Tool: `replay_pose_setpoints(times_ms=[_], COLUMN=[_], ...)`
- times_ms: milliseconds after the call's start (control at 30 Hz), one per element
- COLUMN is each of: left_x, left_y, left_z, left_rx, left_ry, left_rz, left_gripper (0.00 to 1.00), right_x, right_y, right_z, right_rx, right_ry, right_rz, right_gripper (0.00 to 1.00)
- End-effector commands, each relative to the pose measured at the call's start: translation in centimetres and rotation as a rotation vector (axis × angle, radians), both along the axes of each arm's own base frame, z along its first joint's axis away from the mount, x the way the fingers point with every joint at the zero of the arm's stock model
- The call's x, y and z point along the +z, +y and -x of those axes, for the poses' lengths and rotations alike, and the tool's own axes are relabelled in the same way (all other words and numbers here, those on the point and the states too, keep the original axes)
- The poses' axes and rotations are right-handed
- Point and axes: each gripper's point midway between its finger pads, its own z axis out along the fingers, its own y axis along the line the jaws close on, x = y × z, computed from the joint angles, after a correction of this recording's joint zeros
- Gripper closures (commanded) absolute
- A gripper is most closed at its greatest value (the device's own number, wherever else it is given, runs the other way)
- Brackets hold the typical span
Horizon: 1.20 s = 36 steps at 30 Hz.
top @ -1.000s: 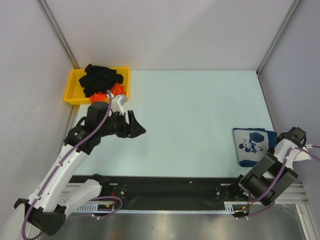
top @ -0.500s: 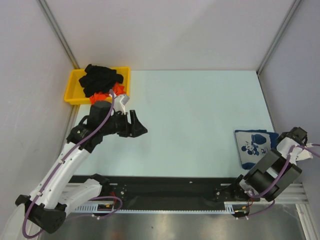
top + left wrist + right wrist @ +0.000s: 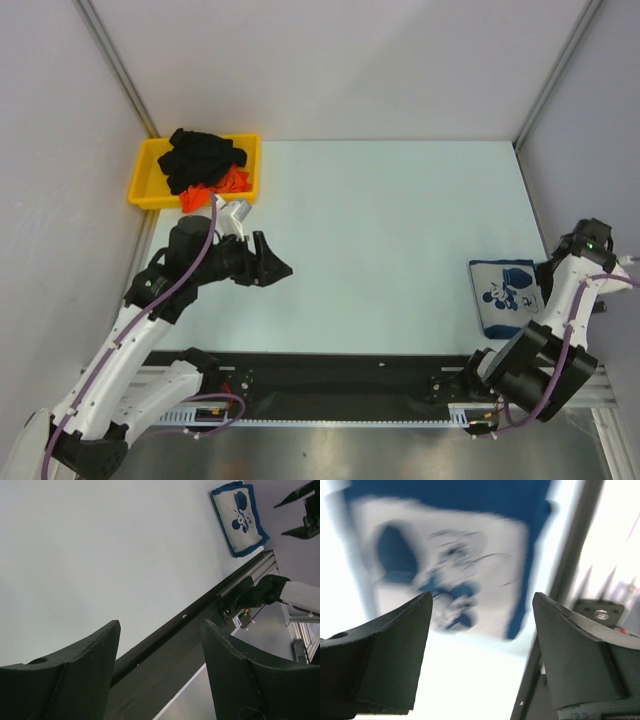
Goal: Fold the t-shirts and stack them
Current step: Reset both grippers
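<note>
The navy shirt (image 3: 505,297) lies folded, cartoon print up, on the table (image 3: 380,220) near its right front corner. The right gripper (image 3: 482,600) hangs above the shirt's right side, fingers spread wide with nothing between them; its wrist view is blurred. The black shirt (image 3: 200,155) and the orange-red one (image 3: 234,180) sit bunched in the yellow tray (image 3: 140,188) at the far left corner. Near the tray, the left gripper (image 3: 161,625) hovers over the table, fingers apart and empty.
</note>
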Motion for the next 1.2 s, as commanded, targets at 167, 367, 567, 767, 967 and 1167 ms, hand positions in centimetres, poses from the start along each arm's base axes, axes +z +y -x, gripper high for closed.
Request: replay_pose_setpoints(times_ms=[167,367,567,767,967,1167], left_x=[-0.5,-0.3,-0.6,-2.4,-6.1,-6.1], left_y=[0.5,0.4,-0.1,0.0,-1.2,-1.5], left_z=[2.8,4.8,5.9,6.5,6.7,6.3], left_rx=[0.01,0.004,0.039,0.099,0.058,-0.007], left_ry=[0.021,0.029,0.046,0.063,0.196,0.19], left_rz=[0.082,0.196,0.385,0.63,0.766,0.991], left_gripper=[0.28,0.26,0.2,0.12,0.12,0.12], right_x=[8.8,11.3,8.0,4.8,1.2,-4.3], right_y=[9.7,25.8,35.6,38.1,36.6,37.6], right_z=[-11.2,-13.7,-7.6,-0.5,2.3,4.1], right_rx=[0.421,0.895,1.143,1.146,1.143,1.166], right_ry=[-0.438,-0.828,-0.93,-1.054,-1.031,-0.914], right_rz=[0.008,-0.291,-0.524,-0.743,-0.763,-0.877], right_gripper=[0.29,0.22,0.04,0.0,0.0,0.0])
